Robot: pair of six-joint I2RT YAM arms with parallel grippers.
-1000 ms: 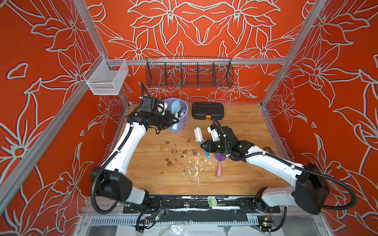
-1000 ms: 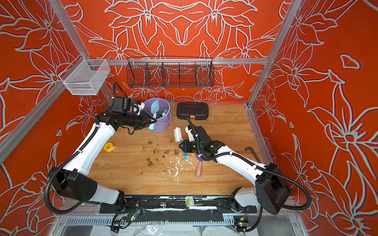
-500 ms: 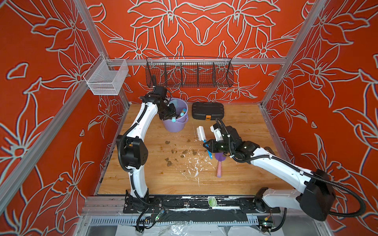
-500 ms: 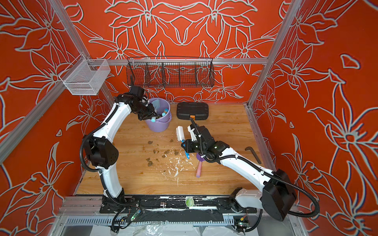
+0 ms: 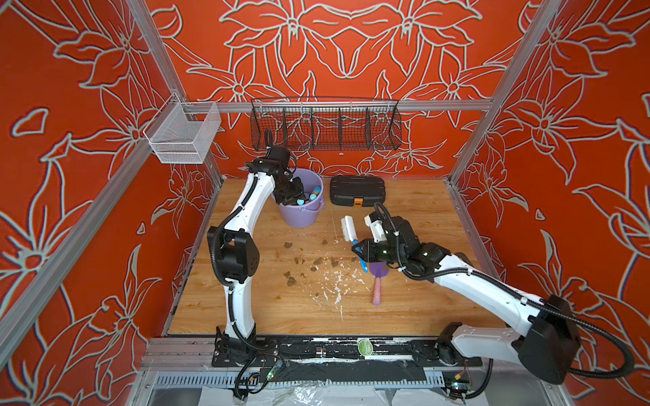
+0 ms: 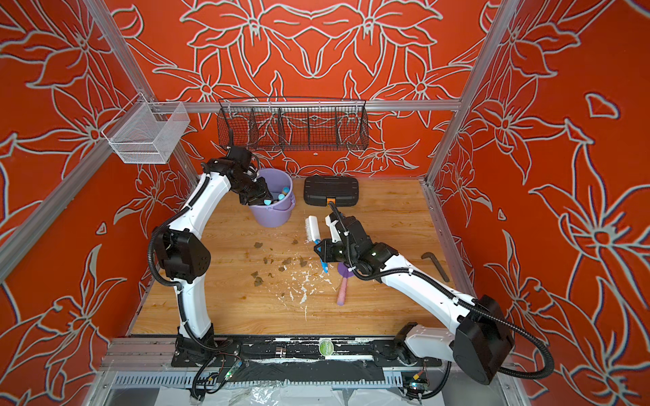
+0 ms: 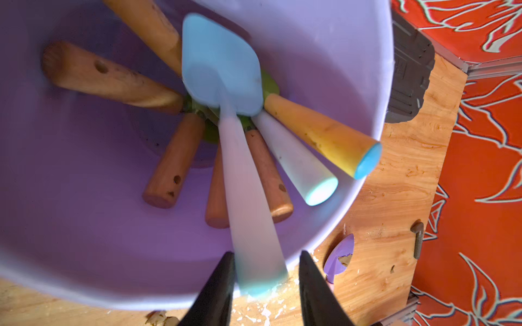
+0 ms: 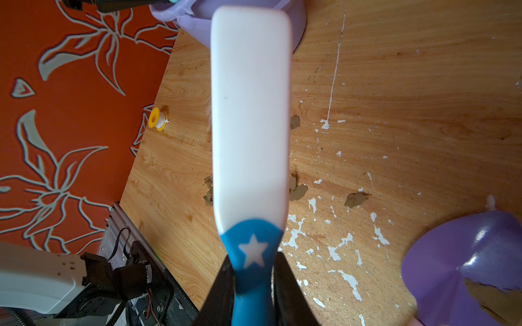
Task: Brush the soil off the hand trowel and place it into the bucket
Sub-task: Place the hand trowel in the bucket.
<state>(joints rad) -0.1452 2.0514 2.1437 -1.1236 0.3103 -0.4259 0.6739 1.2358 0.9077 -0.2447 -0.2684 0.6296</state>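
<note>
Left fingers [image 7: 217,285] parted, grip released, above bucket [image 7: 84,254] rim. Blue trowel [image 7: 223,65] between them, blade down inside bucket, blurred pale handle running up toward fingers. Right fingers [image 8: 285,282] clenched on brush [image 8: 251,113] handle. Purple trowel [image 5: 379,272] flat on bench [image 5: 404,316], soil [image 8: 491,296] on blade, just beside right fingers, pink handle pointing toward robot base. Left arm well apart from it.
</note>
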